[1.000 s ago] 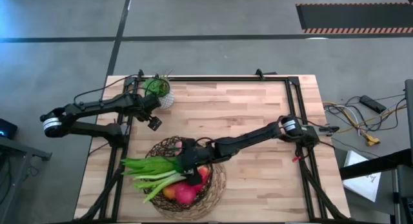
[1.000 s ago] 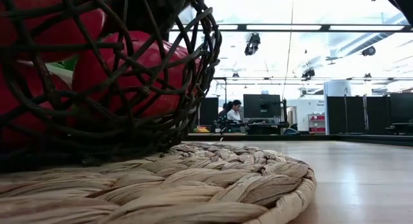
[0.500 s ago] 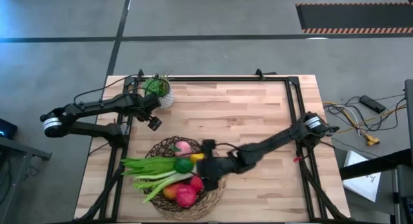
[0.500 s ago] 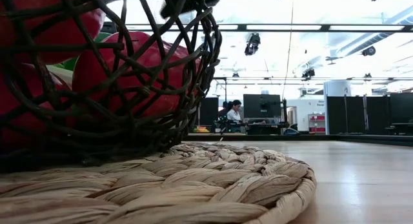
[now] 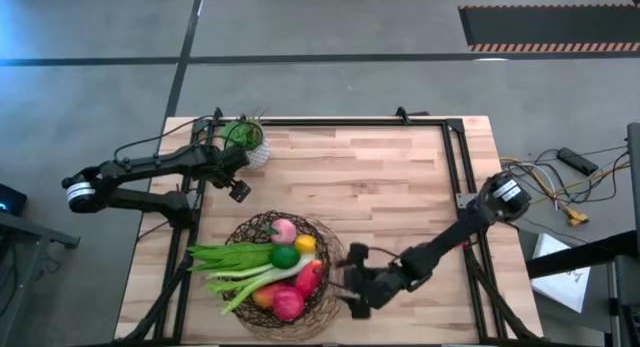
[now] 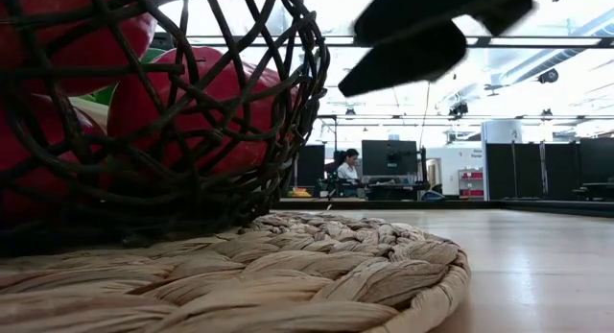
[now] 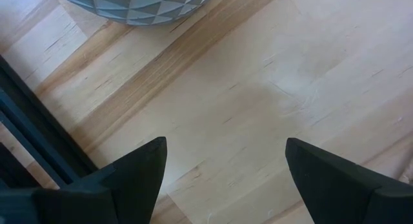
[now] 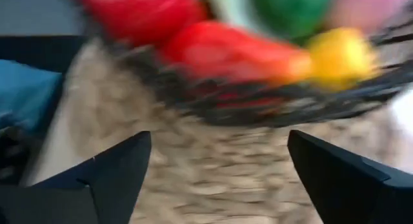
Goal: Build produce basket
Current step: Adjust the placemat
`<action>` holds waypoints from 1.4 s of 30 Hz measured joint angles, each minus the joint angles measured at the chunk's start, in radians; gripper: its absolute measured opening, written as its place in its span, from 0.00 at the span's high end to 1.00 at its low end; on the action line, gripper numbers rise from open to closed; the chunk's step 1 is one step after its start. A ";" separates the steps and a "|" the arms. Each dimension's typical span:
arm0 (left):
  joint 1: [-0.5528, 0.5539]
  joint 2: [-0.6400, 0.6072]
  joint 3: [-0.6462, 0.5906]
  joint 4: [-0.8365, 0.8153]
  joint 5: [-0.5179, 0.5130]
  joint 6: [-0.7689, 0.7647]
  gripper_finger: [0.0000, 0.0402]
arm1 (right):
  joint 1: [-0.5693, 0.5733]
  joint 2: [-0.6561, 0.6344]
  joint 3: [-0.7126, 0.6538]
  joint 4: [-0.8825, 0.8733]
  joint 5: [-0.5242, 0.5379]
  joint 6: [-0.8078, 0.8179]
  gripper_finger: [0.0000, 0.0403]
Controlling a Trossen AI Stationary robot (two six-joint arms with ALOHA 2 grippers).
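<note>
Wooden planks form the worktop (image 5: 370, 187), framed by a dark metal rail, and everything described below rests on it. Largest of the items is the basket (image 5: 333, 255), a round bowl of dark woven wicker at the near edge, left of centre; it sits on a pale woven mat (image 6: 317, 266), seen beneath it in the low view. Inside the basket lies the produce: the leafy bunch (image 5: 225, 257) and the leek (image 5: 255, 284) reach out over the left rim, the peach (image 5: 284, 230) lies at the far side, the lime (image 5: 284, 256) is in the middle with the lemon (image 5: 305, 244) just beside it, and red fruit (image 5: 289, 303) fills the near side. My right arm crosses the near right part of the worktop, and its right pincer (image 5: 352, 287) is just outside the right rim of the basket, apart from the wicker, with its jaws spread and nothing between them. The right wrist view shows the basket wall and the fruit ahead of the two fingers (image 8: 97, 179). My left arm waits at the far left corner; its left pincer (image 5: 238, 190) hangs over bare wood, jaws spread wide and empty, near the potted plant (image 5: 243, 136) in its faceted white pot (image 7: 135, 8).
</note>
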 joint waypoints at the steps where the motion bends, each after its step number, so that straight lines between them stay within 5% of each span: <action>1: 0.000 0.000 0.000 0.000 0.000 0.000 0.25 | 0.008 0.009 -0.021 0.051 -0.017 -0.003 0.14; 12: 0.000 0.000 0.000 0.000 0.000 0.000 0.25 | 0.018 0.104 -0.111 0.291 -0.096 0.017 0.52; 22: 0.000 0.000 0.000 0.000 0.000 0.000 0.25 | -0.068 0.234 -0.024 0.277 -0.038 0.022 0.95; 33: 0.000 0.000 0.000 0.000 0.000 0.000 0.25 | -0.144 0.153 -0.123 -0.002 0.189 0.249 0.98; 42: 0.000 0.000 0.000 0.000 0.000 0.000 0.25 | -0.231 0.060 -0.277 -0.018 0.226 0.405 0.98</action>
